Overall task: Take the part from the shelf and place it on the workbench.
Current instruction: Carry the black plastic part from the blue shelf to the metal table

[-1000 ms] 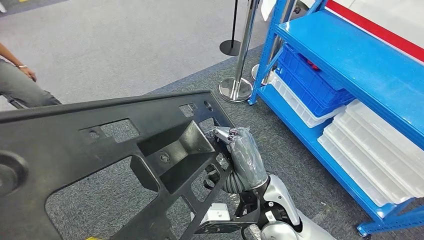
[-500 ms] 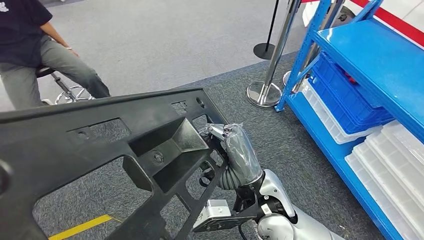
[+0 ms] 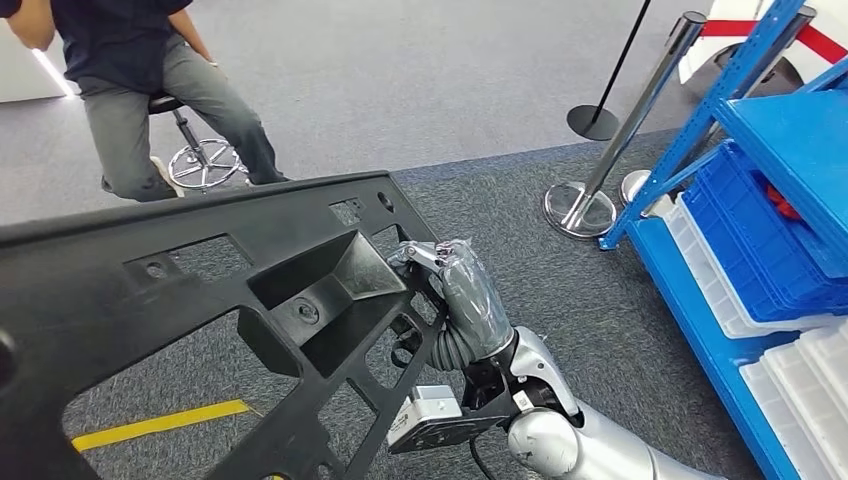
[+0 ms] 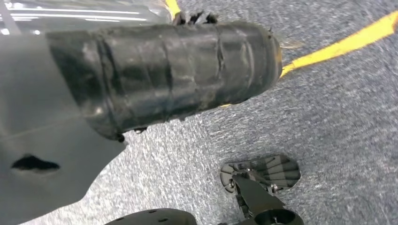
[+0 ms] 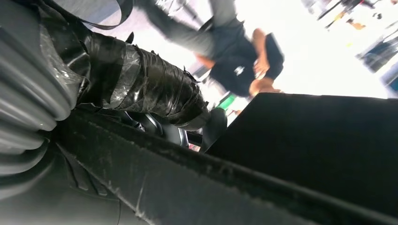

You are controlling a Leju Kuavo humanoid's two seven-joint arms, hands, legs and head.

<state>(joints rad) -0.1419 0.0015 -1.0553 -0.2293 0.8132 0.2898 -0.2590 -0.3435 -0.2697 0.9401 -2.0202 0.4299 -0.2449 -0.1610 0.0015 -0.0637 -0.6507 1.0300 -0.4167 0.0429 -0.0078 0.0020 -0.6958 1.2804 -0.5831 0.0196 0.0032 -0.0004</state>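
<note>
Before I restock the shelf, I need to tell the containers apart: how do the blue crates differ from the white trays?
The blue crates are deep with ribbed walls; the white trays are shallow and translucent. The crates sit farther along the shelf, with one white tray under them; the other trays lie nearer, in flat stacks. Both kinds are plastic, on the same lower level.

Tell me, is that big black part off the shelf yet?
Yes, off. The black part hangs over carpet, gripped by the right hand, away from the blue shelf.
</note>
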